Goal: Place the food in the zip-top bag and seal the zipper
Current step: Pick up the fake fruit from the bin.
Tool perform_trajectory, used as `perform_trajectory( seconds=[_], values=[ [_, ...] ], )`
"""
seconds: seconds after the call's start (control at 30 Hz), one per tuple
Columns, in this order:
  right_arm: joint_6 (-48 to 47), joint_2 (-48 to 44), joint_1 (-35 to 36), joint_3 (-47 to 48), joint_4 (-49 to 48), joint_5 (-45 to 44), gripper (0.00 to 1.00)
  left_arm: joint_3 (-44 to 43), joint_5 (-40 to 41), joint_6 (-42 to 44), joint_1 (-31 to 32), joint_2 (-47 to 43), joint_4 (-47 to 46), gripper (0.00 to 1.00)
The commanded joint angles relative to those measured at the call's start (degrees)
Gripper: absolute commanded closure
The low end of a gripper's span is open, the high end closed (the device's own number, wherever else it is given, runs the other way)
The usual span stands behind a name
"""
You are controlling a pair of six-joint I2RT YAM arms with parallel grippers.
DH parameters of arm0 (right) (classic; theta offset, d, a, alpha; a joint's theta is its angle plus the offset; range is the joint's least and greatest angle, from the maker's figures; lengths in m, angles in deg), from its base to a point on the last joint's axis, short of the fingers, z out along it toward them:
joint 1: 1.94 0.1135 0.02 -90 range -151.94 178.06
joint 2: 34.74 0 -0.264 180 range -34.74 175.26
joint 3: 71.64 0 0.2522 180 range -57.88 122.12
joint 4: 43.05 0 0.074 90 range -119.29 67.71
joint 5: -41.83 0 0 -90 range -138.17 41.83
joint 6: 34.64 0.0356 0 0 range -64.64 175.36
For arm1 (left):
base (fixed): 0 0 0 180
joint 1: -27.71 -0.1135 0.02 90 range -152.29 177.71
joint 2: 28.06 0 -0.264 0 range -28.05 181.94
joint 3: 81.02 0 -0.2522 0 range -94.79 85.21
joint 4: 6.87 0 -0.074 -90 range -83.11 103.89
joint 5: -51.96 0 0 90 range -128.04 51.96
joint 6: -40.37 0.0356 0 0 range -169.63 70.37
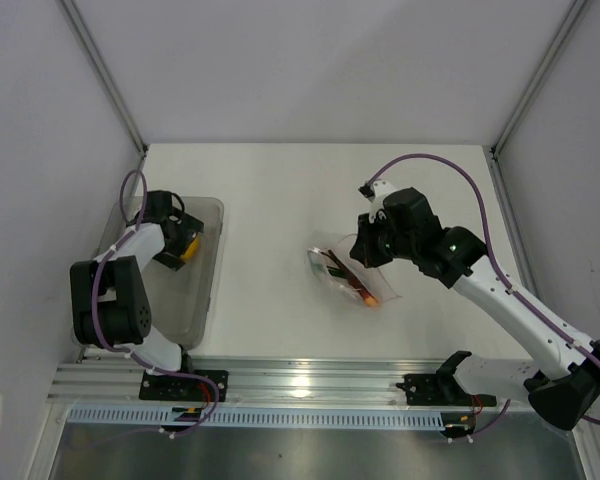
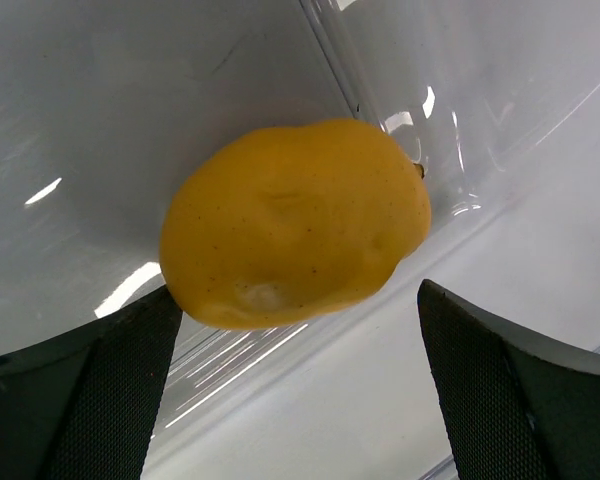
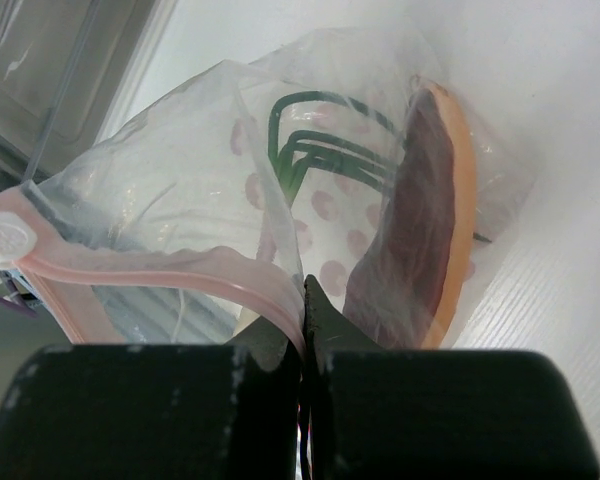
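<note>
Top view, left: left gripper [image 1: 183, 247] is down inside the grey bin [image 1: 208, 300] at 9 o'clock on the table [image 1: 270, 190], toward the bin's 12 o'clock end; the lemon [image 1: 189, 252] is a yellow speck at its tip; jaw state unreadable here
Top view, right: right gripper [image 1: 365, 252] sits on the 12 o'clock edge of the zip-top bag [image 1: 372, 285], which lies toward 4 o'clock of table centre
Left wrist view: lemon fills the centre, resting by a bin wall; fingers [image 2: 70, 400] at 7 and 5 o'clock are spread wide, the 5 o'clock one apart from the fruit; nothing gripped
Right wrist view: jaws pinched tight on the zipper [image 3: 130, 272], which runs off to 9 o'clock; mouth gapes; dark red-orange piece [image 3: 420, 230] at 3 o'clock and green stems [image 3: 310, 130] at 12 o'clock lie inside the bag
Progress: some food bagged; lemon not yet lifted; sealing not begun; roughly midway, by my reading
View differences: only the wrist views give jaw states; only the top view shows bin and bag well apart
</note>
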Motion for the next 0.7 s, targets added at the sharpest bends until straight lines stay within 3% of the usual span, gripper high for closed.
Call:
perform_trajectory(
  seconds=[0.0, 0.4, 0.67],
  values=[
    [-1.8, -1.2, -0.9, -0.8, 0.3, 1.1, 1.0, -2.4, -0.4, -2.4, -0.7, 0.8, -1.3, 0.0],
    [-2.5, -1.5, -2.4, -1.2, 0.4, 3.1, 1.0, -5.2, 3.2, -2.9, -1.3, 3.1, 2.2, 0.01],
    [-2.9, 0.0, -2.9, -0.2, 0.4, 3.6, 1.0, -5.0, 0.2, -3.9, -3.5, 5.0, 2.4, 0.01]
  ],
)
